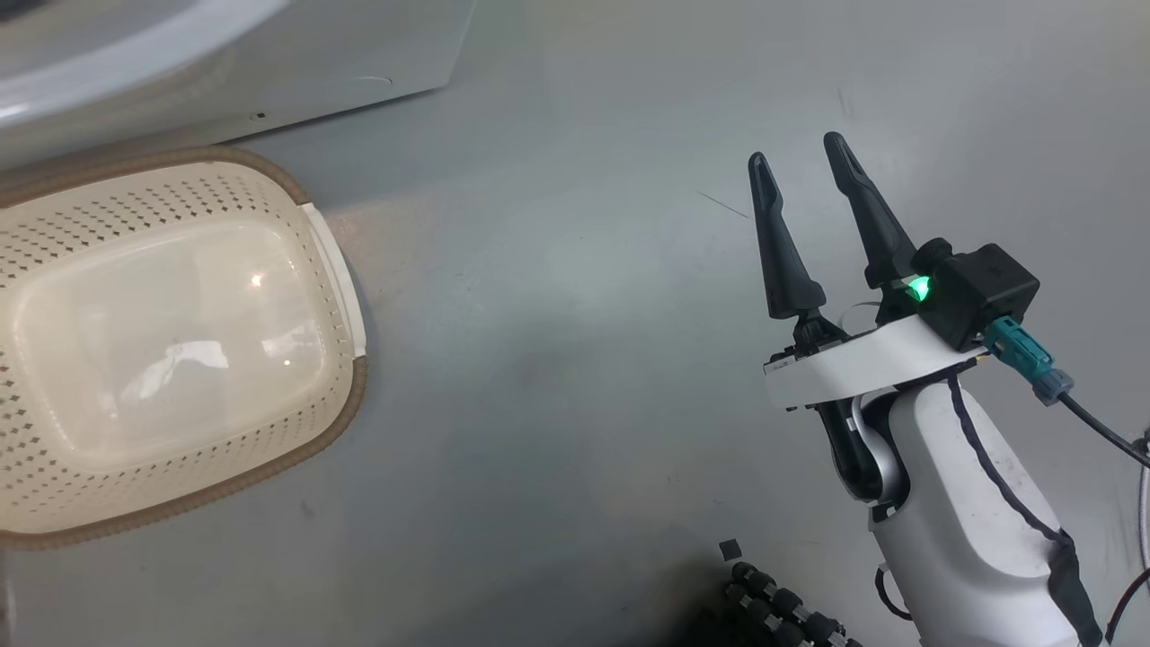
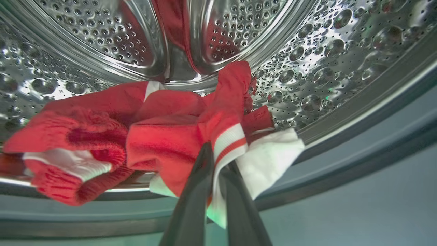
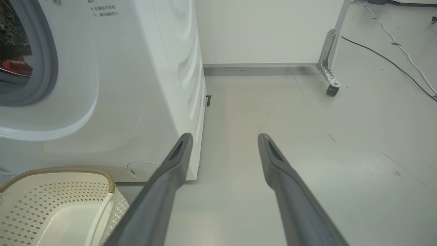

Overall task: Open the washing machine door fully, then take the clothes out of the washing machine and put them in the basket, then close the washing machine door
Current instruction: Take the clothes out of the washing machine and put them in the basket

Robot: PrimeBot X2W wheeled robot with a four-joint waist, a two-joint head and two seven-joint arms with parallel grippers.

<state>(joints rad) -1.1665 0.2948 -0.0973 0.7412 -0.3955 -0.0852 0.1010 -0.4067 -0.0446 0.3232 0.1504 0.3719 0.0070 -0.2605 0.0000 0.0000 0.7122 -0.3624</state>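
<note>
Red and white clothes (image 2: 164, 136) lie at the front lip of the steel drum of the washing machine (image 3: 136, 85). My left gripper (image 2: 218, 155) is shut on a red-and-white striped fold of them. A bit of red cloth (image 3: 17, 66) shows through the uncovered drum opening in the right wrist view. The washing machine door is out of view. The cream basket (image 1: 355, 395) stands empty on the floor in front of the machine (image 1: 269, 63). My right gripper (image 1: 797, 150) hangs open over bare floor, right of the basket (image 3: 68, 169), with nothing between its fingers (image 3: 224, 136).
Grey floor stretches to the right of the machine. A white panel on a castor (image 3: 331, 89) stands at the back, and cables (image 3: 392, 61) run along the far right floor. A dark ribbed hose (image 1: 782, 611) shows at the head view's bottom edge.
</note>
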